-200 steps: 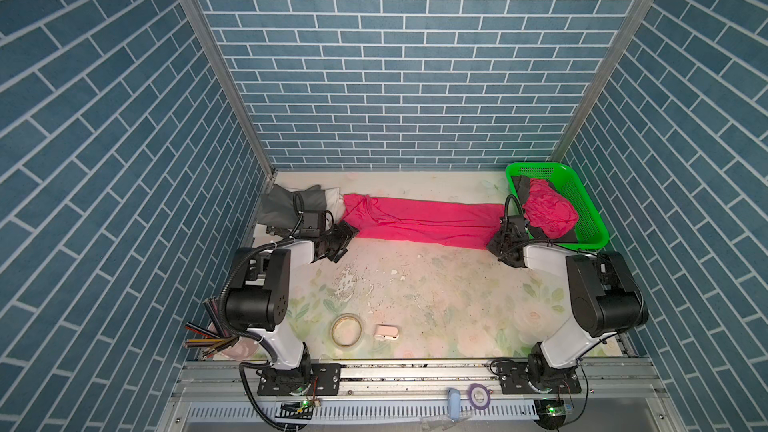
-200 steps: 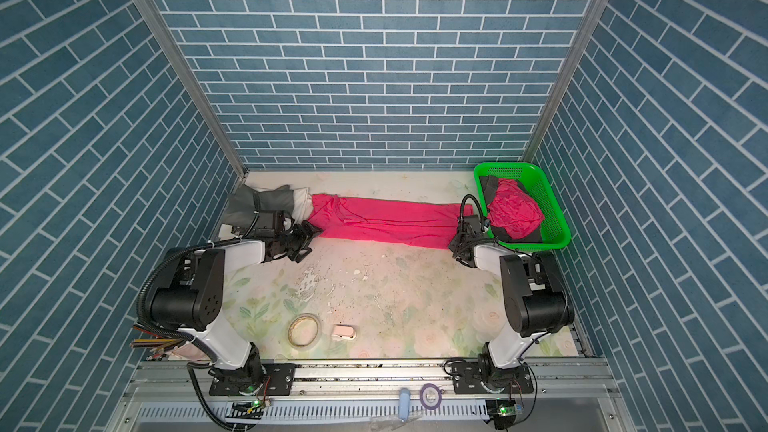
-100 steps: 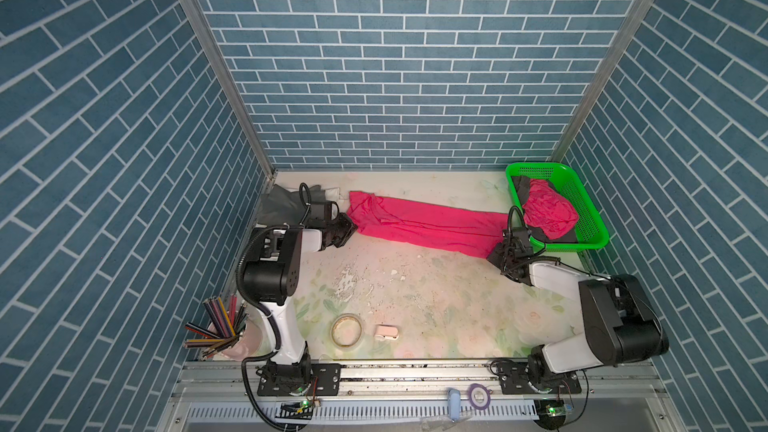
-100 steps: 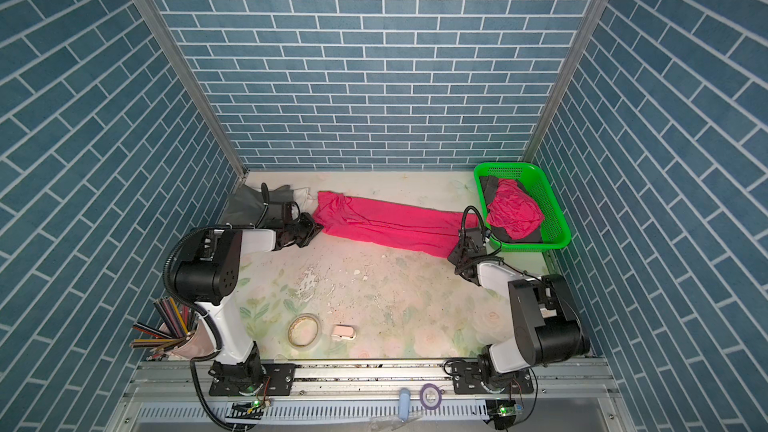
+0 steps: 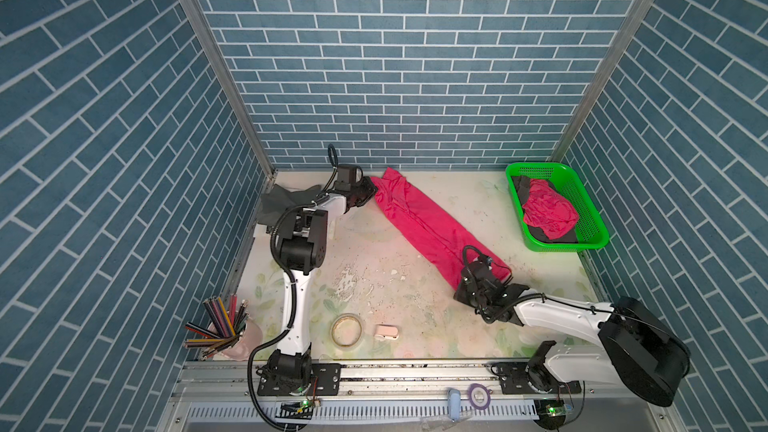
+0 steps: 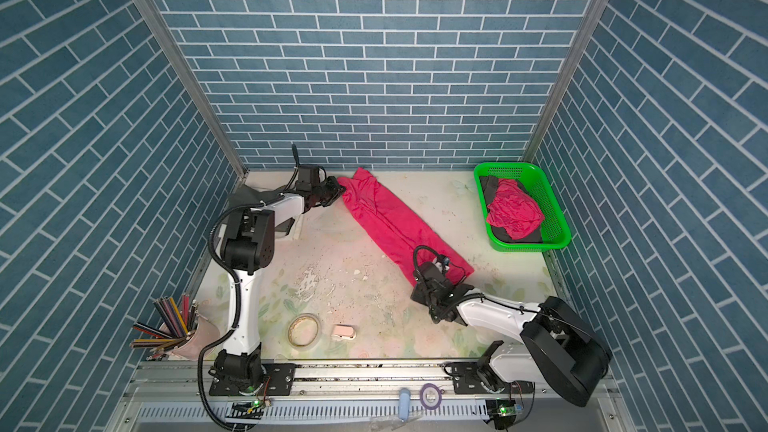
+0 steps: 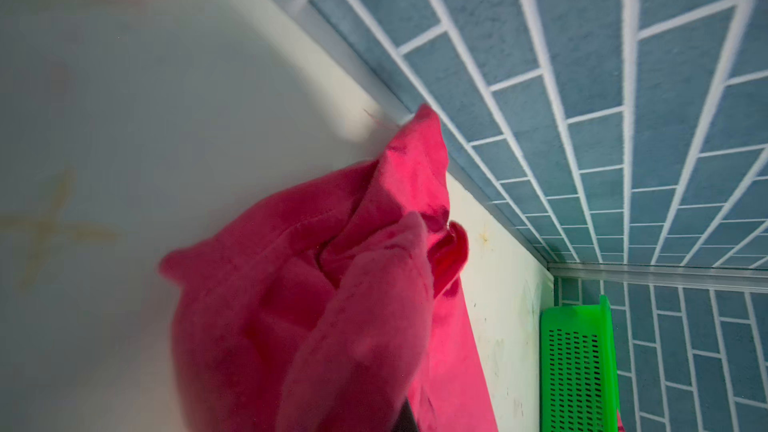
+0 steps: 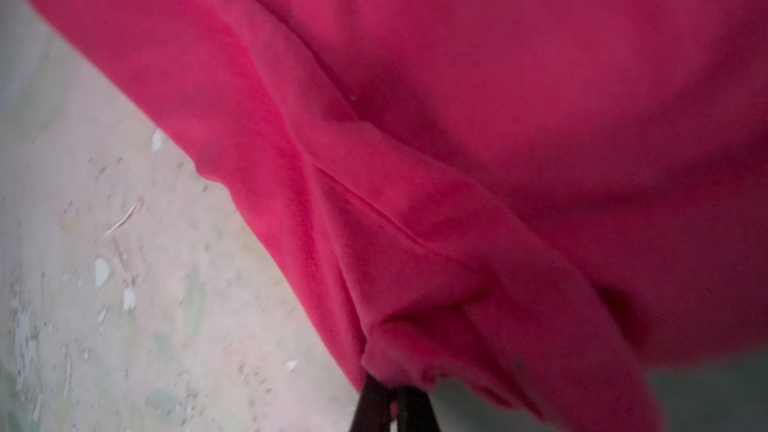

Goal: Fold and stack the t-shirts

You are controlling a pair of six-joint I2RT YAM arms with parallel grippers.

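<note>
A long magenta-pink t-shirt (image 5: 419,222) of soft, faintly fuzzy cloth, gathered into a narrow creased band, lies diagonally across the pale floral-printed tabletop (image 5: 415,317), running from the far wall towards the near right in both top views. The left gripper (image 5: 371,192) has its jaws clamped on the shirt's bunched far end. The right gripper (image 8: 392,403) pinches the near end, its black fingers pressed together on a puckered fold.

At the far right stands a bright green plastic mesh basket (image 5: 540,166), holding a crumpled pink shirt (image 5: 548,214) on top of dark grey cloth (image 5: 523,187). Another dark grey garment (image 5: 276,201) lies in the far left corner, partly hidden by the left arm.

Near the front edge lie a roll of translucent tape (image 5: 346,329), a small pale pink rounded object (image 5: 386,331) and a pink cup of coloured pencils (image 5: 220,326). The tabletop's middle is scuffed and flaking.
</note>
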